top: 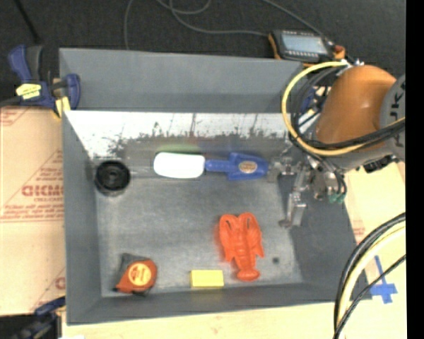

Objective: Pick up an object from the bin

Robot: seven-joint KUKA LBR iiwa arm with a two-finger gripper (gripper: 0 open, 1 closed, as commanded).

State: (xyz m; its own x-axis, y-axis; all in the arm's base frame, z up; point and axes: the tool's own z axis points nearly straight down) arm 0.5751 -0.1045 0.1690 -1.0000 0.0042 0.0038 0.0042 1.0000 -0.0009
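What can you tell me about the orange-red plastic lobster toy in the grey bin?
The orange-red lobster toy looks like moulded plastic, with two big claws, a body and a narrowing tail. It lies flat on the floor of the grey metal bin, right of centre, claws toward the far wall. Nothing touches it: the yellow rectangular block and the gripper are close but apart.

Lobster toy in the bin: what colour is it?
The lobster toy is orange-red, shown best in the camera view.

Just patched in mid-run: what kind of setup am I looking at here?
Probably a robotics lab's bin-picking test cell: a grey metal bin holds unrelated odds like a red toy lobster and an orange tape measure, and a cabled robot arm reaches in.
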